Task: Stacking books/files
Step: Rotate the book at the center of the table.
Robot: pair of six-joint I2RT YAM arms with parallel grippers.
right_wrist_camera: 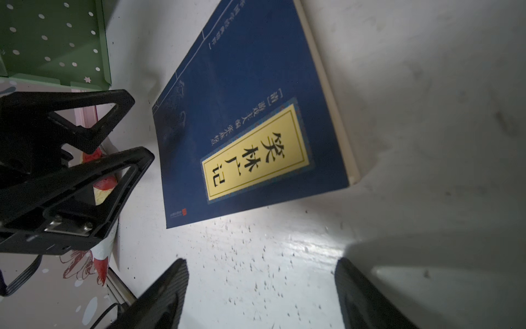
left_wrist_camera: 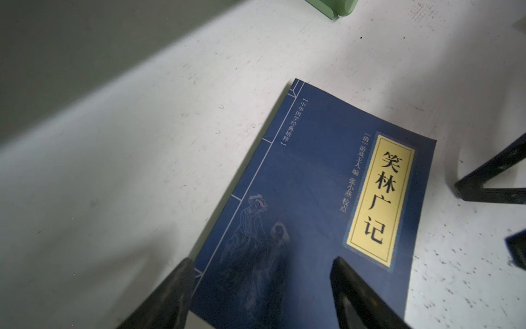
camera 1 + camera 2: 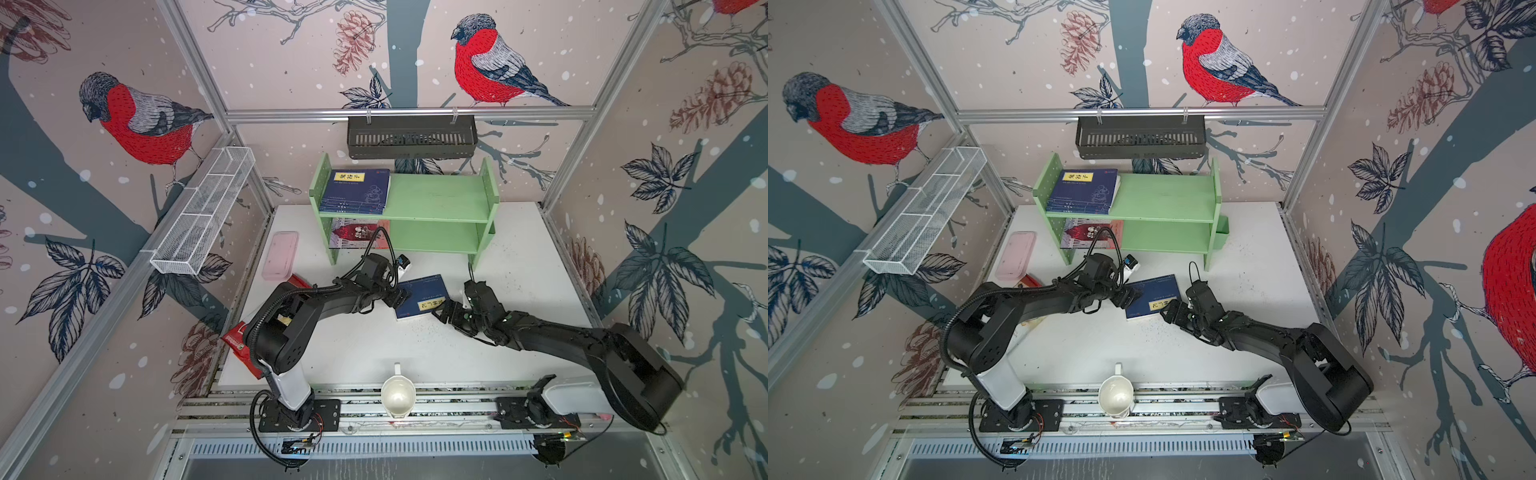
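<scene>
One navy-blue book (image 3: pixel 422 297) (image 3: pixel 1152 297) with a yellow title label lies flat on the white table. In both top views my two grippers flank it. My left gripper (image 2: pixel 262 260) (image 3: pixel 399 296) is open, its fingers spread over the left end of the cover (image 2: pixel 313 199). The right gripper (image 1: pixel 260 262) (image 3: pixel 446 313) is open over bare table, just short of the book's near edge (image 1: pixel 250 114). A stack of navy books (image 3: pixel 357 191) (image 3: pixel 1086 191) lies on the green shelf's top board. On the board below lies a pink-and-red book (image 3: pixel 359 233).
The green shelf (image 3: pixel 440 203) stands at the back of the table. A pink flat case (image 3: pixel 280 254) and a red crisp bag (image 3: pixel 237 340) lie at the left. A white cup (image 3: pixel 398 395) sits at the front edge. A black basket (image 3: pixel 411 137) and a white wire basket (image 3: pixel 203 212) hang above.
</scene>
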